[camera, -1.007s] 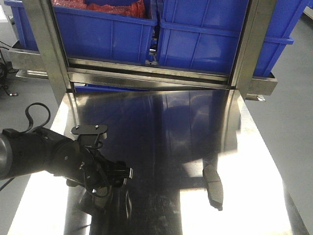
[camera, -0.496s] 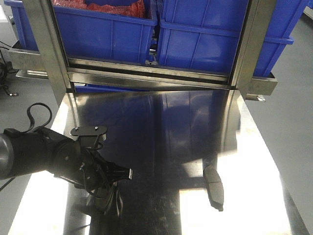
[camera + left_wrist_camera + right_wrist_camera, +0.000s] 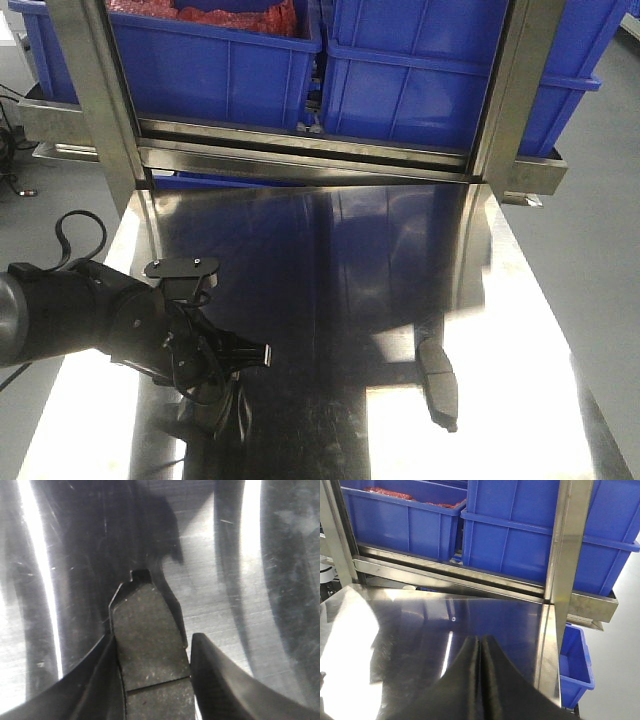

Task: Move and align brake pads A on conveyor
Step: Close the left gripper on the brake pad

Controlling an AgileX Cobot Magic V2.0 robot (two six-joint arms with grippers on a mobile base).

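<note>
The left jaws straddle a brake pad that lies flat on the shiny steel tabletop. In the left wrist view one of the dark fingers stands against each long edge of the pad. They look pressed onto it in a grasp, though the close, dim view leaves the contact on the right edge a little uncertain. The pad's thin groove runs across it right between the jaws, and its notched end juts out ahead of them. From the front view the left arm reaches low over the tabletop, and the pad under its jaws is lost in shadow there.

A second brake pad rests on the same tabletop, well apart from the left jaws, off to their right.

The right jaws are clenched on nothing: their black fingers meet along a thin seam above the tabletop. Far ahead of them stand blue bins on a steel rack.
</note>
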